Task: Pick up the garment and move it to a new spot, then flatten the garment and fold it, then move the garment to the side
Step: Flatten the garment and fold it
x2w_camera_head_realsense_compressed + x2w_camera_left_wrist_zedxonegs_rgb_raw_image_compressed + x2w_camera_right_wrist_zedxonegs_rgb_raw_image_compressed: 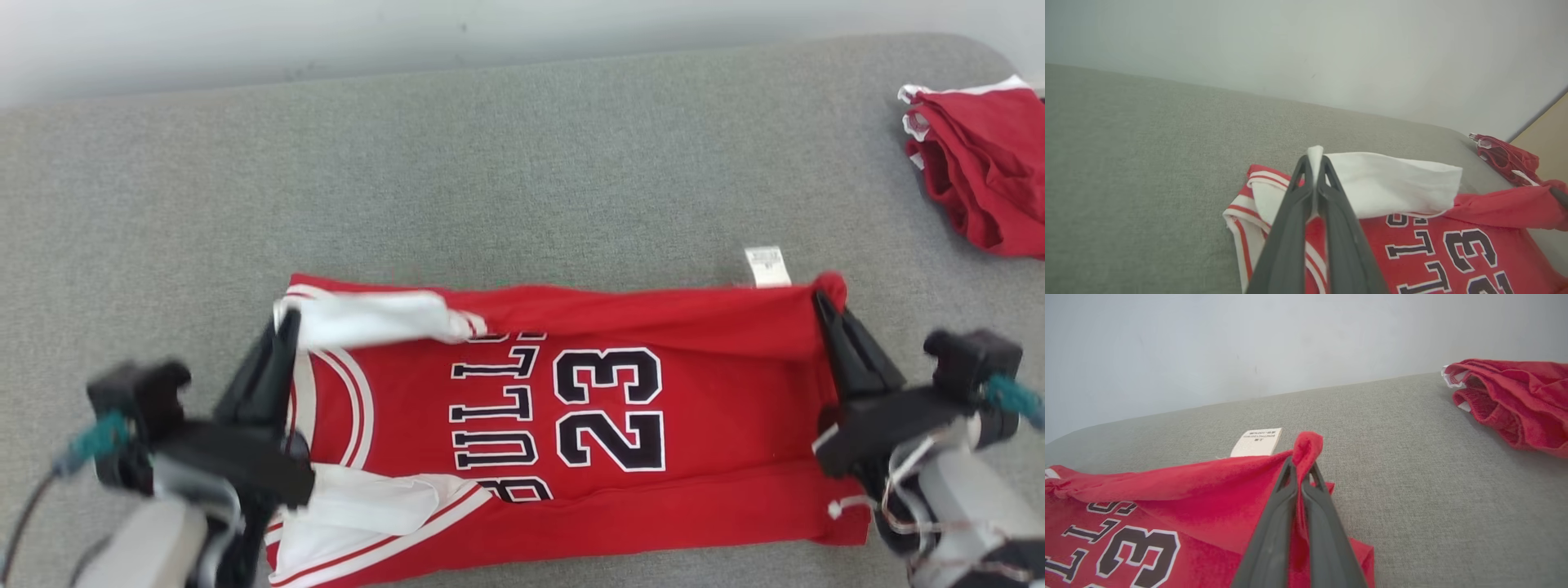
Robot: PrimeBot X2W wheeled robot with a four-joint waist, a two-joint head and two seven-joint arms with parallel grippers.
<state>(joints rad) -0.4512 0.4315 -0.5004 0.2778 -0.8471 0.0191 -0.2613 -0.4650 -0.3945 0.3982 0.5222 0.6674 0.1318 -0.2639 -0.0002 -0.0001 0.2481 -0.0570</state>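
Left tool (287,320) and right tool (820,300) pinch the jersey (718,384); red clothes (988,171) lie well apart.

We held our left gripper (287,321) and right gripper (819,300) out low and far apart, both pointing forward, each pinched shut on the jersey (718,384).

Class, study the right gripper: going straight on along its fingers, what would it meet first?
The right gripper is shut on the folded jersey. Past that, probably bare grey surface beside the white label, though depth is unclear.
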